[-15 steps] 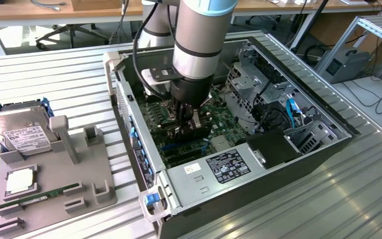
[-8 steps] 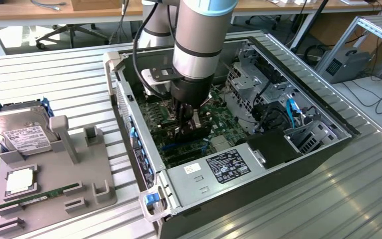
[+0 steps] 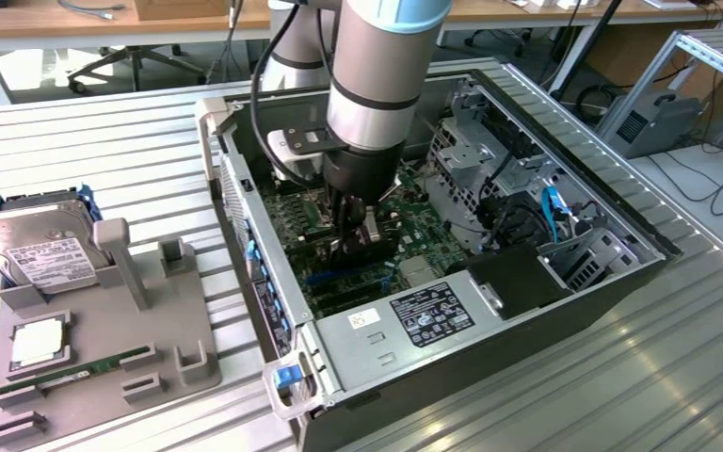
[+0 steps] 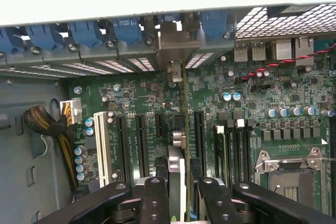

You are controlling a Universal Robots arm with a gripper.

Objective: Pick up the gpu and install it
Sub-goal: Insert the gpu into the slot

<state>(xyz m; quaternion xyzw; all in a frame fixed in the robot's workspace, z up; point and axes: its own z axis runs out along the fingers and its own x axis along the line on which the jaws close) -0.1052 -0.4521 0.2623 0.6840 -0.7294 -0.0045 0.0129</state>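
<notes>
**Card goes down into the computer case**

Now the tool (image 4: 177, 190) was deep inside the open case (image 3: 613, 282), clenched on the gpu (image 4: 177, 161), which it held edge-on between its fingers (image 4: 152, 198). The card stood upright over the green motherboard (image 4: 262, 103), its metal bracket (image 4: 176, 43) up against the rear wall of the case, near the blue slot clips (image 4: 126, 27). It looked lined up with one of the long black slots (image 4: 198, 135), though whether it was already seated could not be told. To do this well, the card needed to stay square to the slot and go straight down with even pressure, bracket tucked into its opening. Out on the table (image 3: 110, 151), the hard drive (image 3: 35, 250) sat in its grey holder (image 3: 110, 348).
</notes>
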